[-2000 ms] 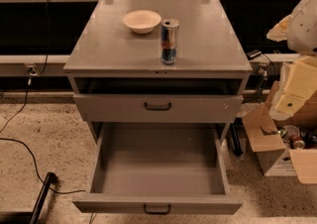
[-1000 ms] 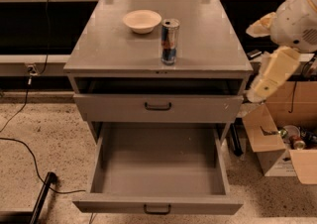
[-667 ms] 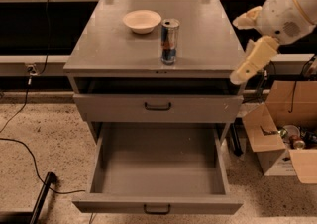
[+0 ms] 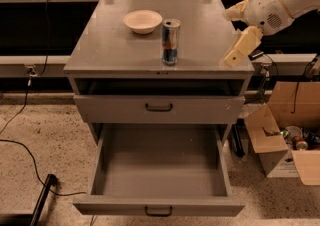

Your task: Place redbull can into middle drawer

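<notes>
The redbull can (image 4: pixel 170 41) stands upright on the grey cabinet top (image 4: pixel 110 45), near its front middle. It is blue and silver with a silver top. The middle drawer (image 4: pixel 160 170) is pulled wide open below, and its plain grey inside holds nothing. Its black handle is at the bottom front. My gripper (image 4: pixel 231 35) comes in from the upper right on a white arm and hovers over the right edge of the cabinet top, about a hand's width right of the can. Its cream fingers (image 4: pixel 242 46) stand apart and hold nothing.
A round cream bowl (image 4: pixel 142 21) sits behind and left of the can. Another grey drawer front (image 4: pixel 159 107) with a black handle is pushed in above the open drawer. An open cardboard box (image 4: pixel 280 142) with odds and ends stands on the floor at right. Black cables (image 4: pixel 30 150) lie at left.
My arm and gripper have swung in from the far right, up and leftward, to the cabinet top's right edge. The can, bowl and drawers have not moved.
</notes>
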{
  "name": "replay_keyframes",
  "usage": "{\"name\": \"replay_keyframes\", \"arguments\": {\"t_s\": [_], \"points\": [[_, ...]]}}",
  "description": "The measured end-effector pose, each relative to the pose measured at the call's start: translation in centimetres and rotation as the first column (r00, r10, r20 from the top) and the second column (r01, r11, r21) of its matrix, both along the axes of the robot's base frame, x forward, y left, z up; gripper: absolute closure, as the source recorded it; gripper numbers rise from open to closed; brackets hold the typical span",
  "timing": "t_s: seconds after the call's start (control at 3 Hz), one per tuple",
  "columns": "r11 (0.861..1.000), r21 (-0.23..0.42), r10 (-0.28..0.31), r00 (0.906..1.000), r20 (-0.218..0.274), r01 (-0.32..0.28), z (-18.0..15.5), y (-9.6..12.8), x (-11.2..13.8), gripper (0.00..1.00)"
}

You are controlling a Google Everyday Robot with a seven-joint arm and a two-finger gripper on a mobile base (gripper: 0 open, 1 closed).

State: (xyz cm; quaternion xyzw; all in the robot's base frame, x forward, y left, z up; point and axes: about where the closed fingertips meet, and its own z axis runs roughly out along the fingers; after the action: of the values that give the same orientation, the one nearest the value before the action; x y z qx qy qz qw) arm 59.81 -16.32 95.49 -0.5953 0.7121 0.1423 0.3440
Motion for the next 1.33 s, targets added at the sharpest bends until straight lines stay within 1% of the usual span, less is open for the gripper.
{"name": "replay_keyframes", "arguments": {"t_s": [0.33, 0.67, 1.0, 1.33], "points": [[0.996, 0.078, -0.032, 0.9995, 0.006, 0.032, -1.9, 0.9, 2.0, 0.00], [0.981, 0.178, -0.089, 0.9950, 0.044, 0.080, -3.5, 1.9, 5.0, 0.00], [0.947, 0.309, -0.128, 0.9860, 0.107, 0.089, -4.0, 3.8, 8.6, 0.00], [0.908, 0.414, -0.133, 0.9805, 0.144, 0.062, -3.9, 6.3, 11.3, 0.00]]}}
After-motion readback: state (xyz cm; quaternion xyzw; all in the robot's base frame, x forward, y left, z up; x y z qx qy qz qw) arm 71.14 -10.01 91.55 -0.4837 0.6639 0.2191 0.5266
